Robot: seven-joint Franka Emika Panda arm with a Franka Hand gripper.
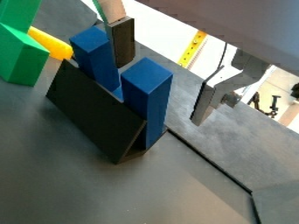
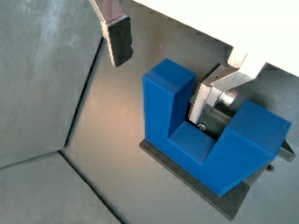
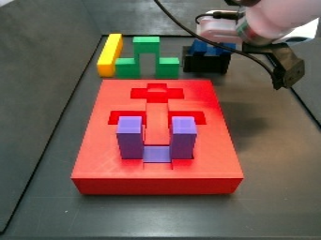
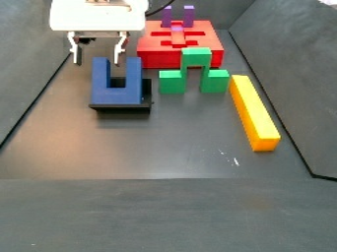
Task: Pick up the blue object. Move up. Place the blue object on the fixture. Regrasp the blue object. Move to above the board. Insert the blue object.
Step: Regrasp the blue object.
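A dark grey surface [image 4: 158, 148] with raised dark walls at its edges carries everything; beyond it a wrist view shows a pale room floor and a black tripod — blurred.

In a side view the board [image 3: 157, 141] fills the middle of the frame, with a purple block [image 3: 156, 136] seated in its near recess. Above it, in the upper left, lie a yellow bar [image 3: 111, 53] and a green block [image 3: 148, 54].

The blue object [image 4: 118, 81] stands prongs-up on the fixture [image 4: 121, 104] in the upper left of a side view, just beside the green block.

The claw [image 4: 97, 45] hangs directly over the blue object, its jaws spread and empty; one finger [image 2: 219, 94] dips between the two prongs, the other stays outside.
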